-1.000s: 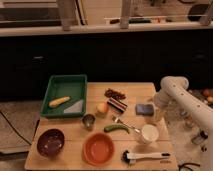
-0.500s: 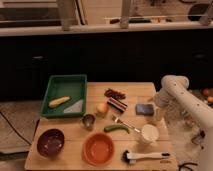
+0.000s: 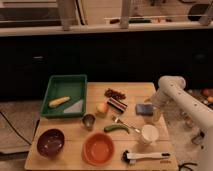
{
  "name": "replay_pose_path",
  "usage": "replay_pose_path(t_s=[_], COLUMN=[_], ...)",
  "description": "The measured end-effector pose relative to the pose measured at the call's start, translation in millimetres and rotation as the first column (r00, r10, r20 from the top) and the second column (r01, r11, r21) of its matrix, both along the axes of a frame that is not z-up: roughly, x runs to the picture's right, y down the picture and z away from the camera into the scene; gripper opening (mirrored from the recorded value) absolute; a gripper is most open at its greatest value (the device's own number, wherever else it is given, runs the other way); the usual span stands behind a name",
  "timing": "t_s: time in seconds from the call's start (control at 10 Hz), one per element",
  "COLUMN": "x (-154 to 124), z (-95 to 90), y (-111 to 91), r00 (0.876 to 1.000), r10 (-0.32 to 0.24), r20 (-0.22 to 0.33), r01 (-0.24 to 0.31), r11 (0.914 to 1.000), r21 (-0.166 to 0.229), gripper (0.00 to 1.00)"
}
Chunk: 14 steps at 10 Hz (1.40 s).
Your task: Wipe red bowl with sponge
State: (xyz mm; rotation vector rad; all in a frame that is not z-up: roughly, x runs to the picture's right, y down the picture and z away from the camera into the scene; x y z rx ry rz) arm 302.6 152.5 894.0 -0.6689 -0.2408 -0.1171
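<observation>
The red bowl (image 3: 98,148) sits upright at the front middle of the wooden table (image 3: 70,155), with a glossy orange-red inside. The sponge (image 3: 143,109) is a small blue block lying near the table's right side. My gripper (image 3: 153,115) hangs from the white arm (image 3: 172,87) and sits right against the sponge's right edge, low over the table. It is well behind and to the right of the red bowl.
A dark maroon bowl (image 3: 50,142) sits front left. A green tray (image 3: 66,85) holds a yellow item (image 3: 59,101). Also on the table are a metal cup (image 3: 89,121), a fruit (image 3: 102,107), a green pepper (image 3: 116,128), a white cup (image 3: 148,134) and a white-handled brush (image 3: 145,157).
My gripper has barely moved beside the sponge. Nothing on the table has moved.
</observation>
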Motion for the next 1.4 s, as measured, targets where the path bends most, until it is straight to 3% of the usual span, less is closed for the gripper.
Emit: replay_pose_path(t_s=[0.2,0.9,1.1,1.4], x=[-8.0,-13.1,-11.9,-9.8], z=[4.8,9.9,-3.0,-26.7], y=[-0.8,0.1,-7.1,-18.6], r00=[1.000,0.999,0.998,0.993], r10=[-0.013,-0.030,-0.036,-0.043], r20=[0.015,0.027,0.048,0.111], r01=[0.013,0.030,0.036,0.037], r11=[0.9999,0.9995,0.9993,0.9980], r21=[0.002,-0.006,0.014,0.050], gripper=[0.76,0.07,0.00,0.00])
